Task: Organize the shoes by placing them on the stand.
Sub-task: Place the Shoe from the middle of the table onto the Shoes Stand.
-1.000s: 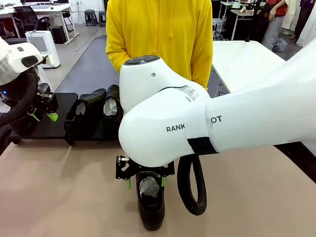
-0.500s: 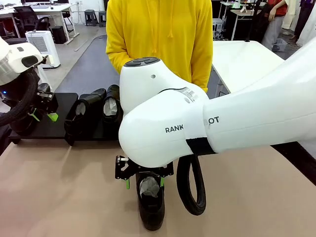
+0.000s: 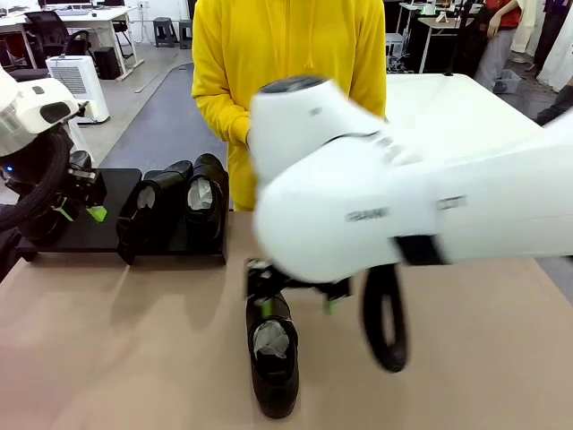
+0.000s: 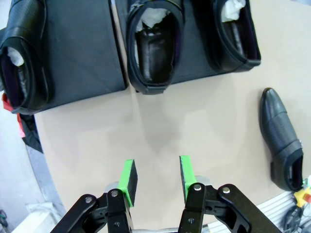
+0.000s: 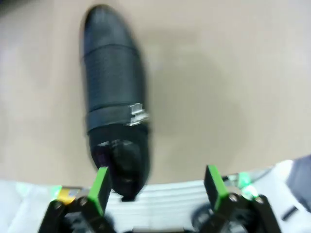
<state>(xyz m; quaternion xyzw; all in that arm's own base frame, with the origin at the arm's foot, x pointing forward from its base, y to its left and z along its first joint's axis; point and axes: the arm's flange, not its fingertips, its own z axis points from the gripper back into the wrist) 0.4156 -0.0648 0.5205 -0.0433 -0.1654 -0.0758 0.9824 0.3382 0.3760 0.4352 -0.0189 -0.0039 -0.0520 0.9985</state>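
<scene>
One shoe (image 3: 273,363) lies alone on the table (image 3: 107,340), near of the stand (image 3: 98,224) where three others sit. The right gripper (image 5: 158,187), fingers spread wide and empty, hovers beside its heel; the left gripper (image 4: 156,175) hangs part-open, holding nothing. For a sound grasp, centre the opening over the shoe's collar before clamping, then carry it far-left to the stand's free spot.

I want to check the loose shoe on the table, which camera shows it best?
The right wrist view: the lone shoe lies whole from above, strap and buckle visible, though blurred. The front view shows it heel-on below the moving right arm. The left wrist view catches it small at the edge.
</scene>
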